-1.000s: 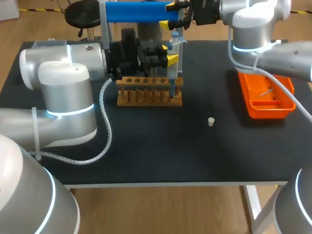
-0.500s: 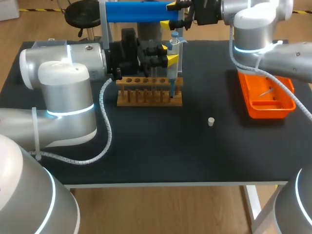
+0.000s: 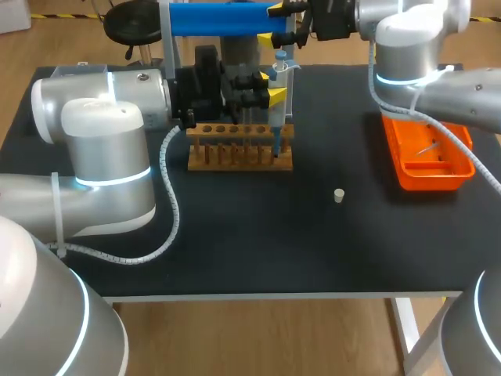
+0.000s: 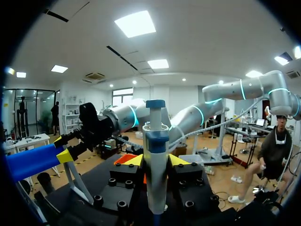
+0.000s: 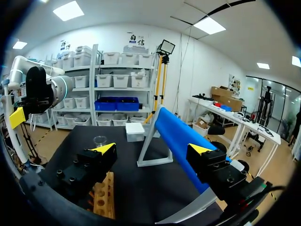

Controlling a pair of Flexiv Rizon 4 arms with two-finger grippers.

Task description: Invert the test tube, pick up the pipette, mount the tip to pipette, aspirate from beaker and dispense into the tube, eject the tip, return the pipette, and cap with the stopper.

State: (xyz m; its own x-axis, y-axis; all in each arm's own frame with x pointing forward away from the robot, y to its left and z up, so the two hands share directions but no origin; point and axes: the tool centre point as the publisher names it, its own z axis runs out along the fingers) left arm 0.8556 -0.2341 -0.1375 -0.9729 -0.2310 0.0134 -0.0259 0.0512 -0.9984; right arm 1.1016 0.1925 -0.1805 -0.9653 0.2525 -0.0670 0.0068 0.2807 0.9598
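Observation:
A white and blue pipette stands upright over the right end of the wooden tube rack, and its lower end hangs in the air. My left gripper is shut on it; the left wrist view shows the pipette between the yellow tips of my left gripper. My right gripper is open at the back by the stand's blue bar. In the right wrist view the blue bar lies between the fingers of my right gripper, nearer one finger. The small white stopper stands on the table.
An orange tray sits at the right of the black table. A glass beaker and a white box stand ahead of my right gripper, beside the stand's leg.

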